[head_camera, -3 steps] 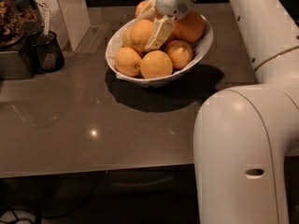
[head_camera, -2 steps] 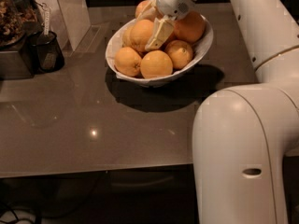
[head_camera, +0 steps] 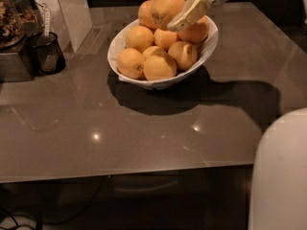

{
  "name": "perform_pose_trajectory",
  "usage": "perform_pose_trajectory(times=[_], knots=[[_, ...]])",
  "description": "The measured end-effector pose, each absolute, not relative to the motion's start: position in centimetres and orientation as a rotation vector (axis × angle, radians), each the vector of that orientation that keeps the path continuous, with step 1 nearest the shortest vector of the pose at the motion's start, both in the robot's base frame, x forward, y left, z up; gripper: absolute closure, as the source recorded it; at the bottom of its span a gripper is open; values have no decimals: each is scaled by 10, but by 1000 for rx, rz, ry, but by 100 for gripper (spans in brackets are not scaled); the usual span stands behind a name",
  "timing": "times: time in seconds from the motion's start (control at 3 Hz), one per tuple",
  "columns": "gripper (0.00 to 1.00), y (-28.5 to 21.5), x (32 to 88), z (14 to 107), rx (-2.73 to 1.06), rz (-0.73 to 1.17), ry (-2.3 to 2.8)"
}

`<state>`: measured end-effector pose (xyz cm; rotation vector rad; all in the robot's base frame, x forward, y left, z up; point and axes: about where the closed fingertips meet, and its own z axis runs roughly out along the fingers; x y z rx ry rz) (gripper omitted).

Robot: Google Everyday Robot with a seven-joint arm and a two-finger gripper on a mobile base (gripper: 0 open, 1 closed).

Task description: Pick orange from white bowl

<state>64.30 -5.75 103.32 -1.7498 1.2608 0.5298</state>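
Note:
The white bowl point(head_camera: 116, 46) stands on the brown table at the back and holds several oranges. My gripper point(head_camera: 171, 7) is over the bowl's far side, reaching in from the top right. It is shut on the orange point(head_camera: 160, 11), a big round one with a duller mottled patch. The orange is raised a little above the pile. One cream finger point(head_camera: 189, 13) lies across its right side; the other finger is at the top edge of the view, mostly hidden.
A small black cup point(head_camera: 48, 55) stands at the left next to a dark appliance point(head_camera: 12, 42). A white upright box point(head_camera: 72, 8) is behind them. My white robot body point(head_camera: 280, 176) fills the lower right corner. The table's front edge runs across the lower part.
The gripper, earlier down among the oranges, has closed on the big orange and lifted it above the pile. The view has not shifted.

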Motion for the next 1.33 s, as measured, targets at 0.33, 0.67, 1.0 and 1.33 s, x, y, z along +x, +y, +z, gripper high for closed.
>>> perform_pose_trajectory(times=[0.33, 0.67, 1.0, 1.33], knots=[[100, -87, 618, 1055, -1652, 538, 1276], [100, -105, 591, 1058, -1555, 583, 1302], [100, -114, 568, 1050, -1502, 630, 1330], [100, -117, 555, 1037, -1482, 681, 1359]])
